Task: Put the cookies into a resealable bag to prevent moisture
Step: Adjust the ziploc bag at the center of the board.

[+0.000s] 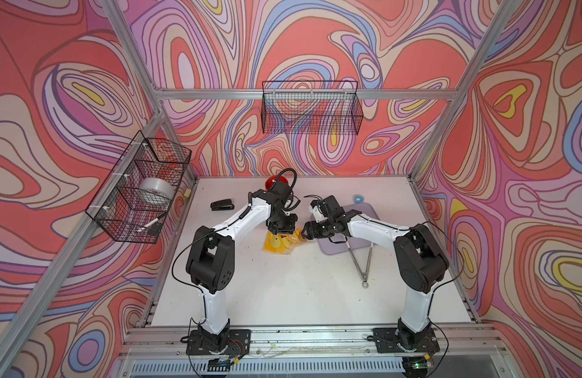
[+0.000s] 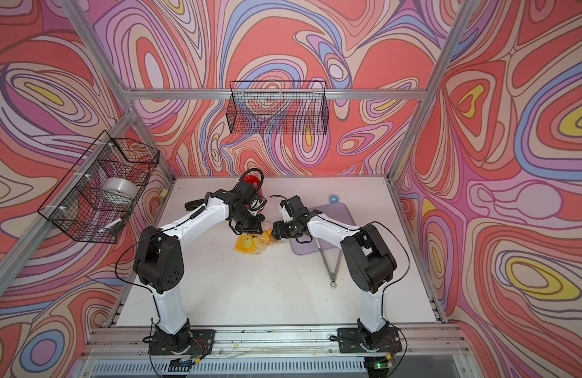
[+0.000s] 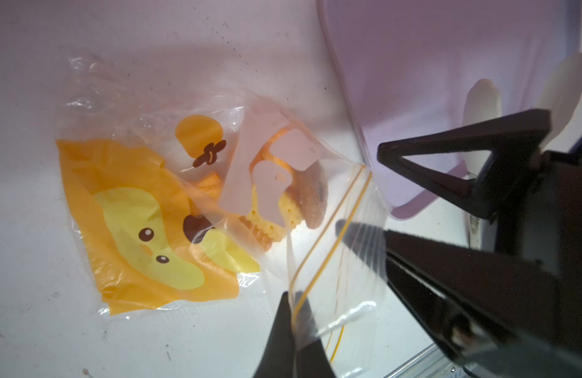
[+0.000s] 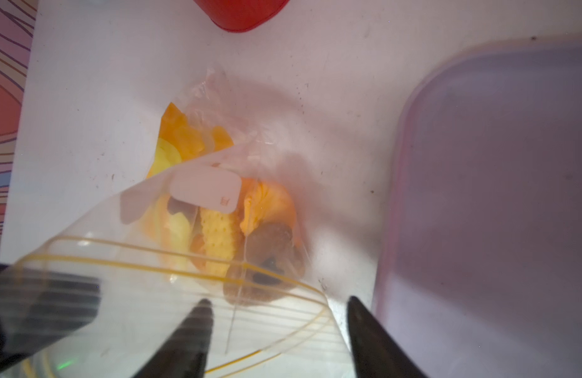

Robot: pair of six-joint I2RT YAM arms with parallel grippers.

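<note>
Handling: transparent plastic resealable bag [image 3: 201, 196] judged light, limp, slippery; small orange-and-brown cookies [image 3: 273, 222] inside, brittle.
Location: bag on white table [image 1: 283, 288], just beside flat lilac tray [image 4: 495, 196].
Left gripper [image 3: 294, 304]: clamped on zip rim [image 3: 328, 229].
Right gripper [image 4: 279, 304]: jaws apart, straddling rim.
Hold: rim only.

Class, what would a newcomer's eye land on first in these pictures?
The swirling pink and orange walls surround everything. At mid-table the left gripper pinches the resealable bag, printed with a yellow cartoon figure, beside the lilac tray, the right gripper open at its mouth. The cookies show through the plastic.
</note>
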